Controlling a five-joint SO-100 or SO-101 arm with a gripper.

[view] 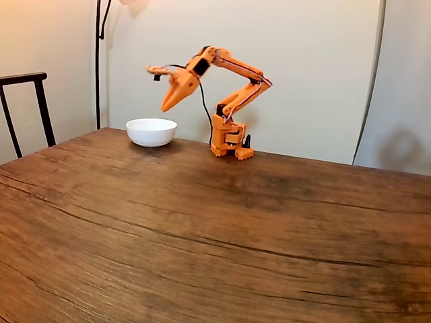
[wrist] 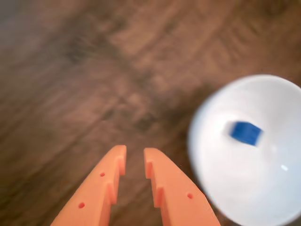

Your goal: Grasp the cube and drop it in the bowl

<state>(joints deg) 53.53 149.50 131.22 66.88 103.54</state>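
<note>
Two orange plastic fingers (wrist: pixel 162 183) of the gripper (wrist: pixel 135 157) fill the foreground of the blurred wrist view, set slightly apart with nothing between them, above a dark brown wooden table (wrist: pixel 70 70). To their right, the small bright-blue cube (wrist: pixel 245 132) lies inside the round, glossy white bowl (wrist: pixel 211 155). In the fixed view, the orange arm (view: pixel 229 101) stands at the table's (view: pixel 202 229) far edge, its gripper (view: pixel 166 108) raised and pointing down-left above the right part of the bowl (view: pixel 151 132). A dark chair back (view: pixel 23 101) stands at left.
</note>
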